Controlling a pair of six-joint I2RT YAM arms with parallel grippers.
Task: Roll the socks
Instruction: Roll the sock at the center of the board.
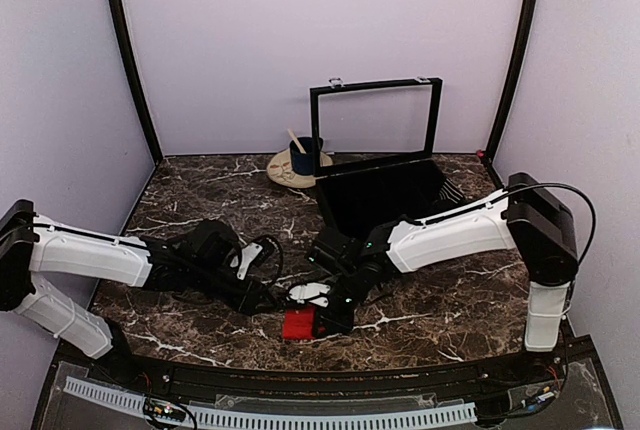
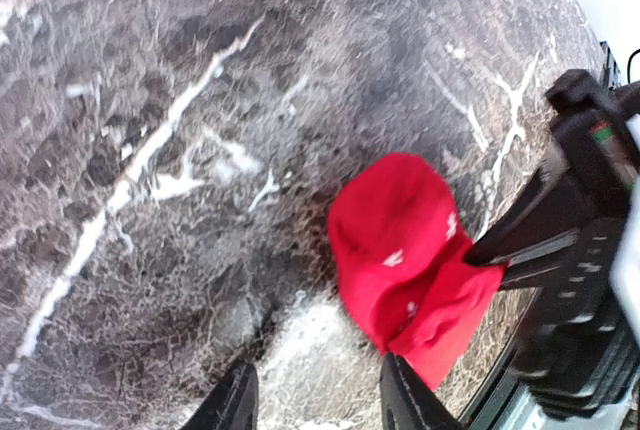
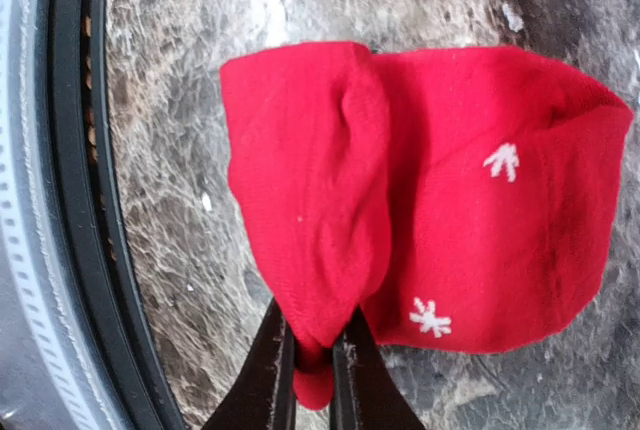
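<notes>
The socks [image 1: 297, 324] are a small bright red bundle with white snowflake marks, lying folded on the marble table near its front edge. In the right wrist view my right gripper [image 3: 312, 375] is shut on a pinched fold at the edge of the socks [image 3: 420, 200]. In the left wrist view my left gripper [image 2: 315, 405] is open with only bare marble between its fingers. There the socks [image 2: 400, 250] lie just beyond its right finger, apart from it. The right gripper's dark fingers [image 2: 520, 245] hold their far corner. From above, the left gripper [image 1: 272, 300] sits just left of the bundle.
A black box [image 1: 385, 195] stands behind the arms with its framed lid [image 1: 375, 120] raised. A dark blue mug [image 1: 305, 155] sits on a beige mat [image 1: 285, 172] at the back. The table's black front rail [image 3: 70, 200] runs close beside the socks.
</notes>
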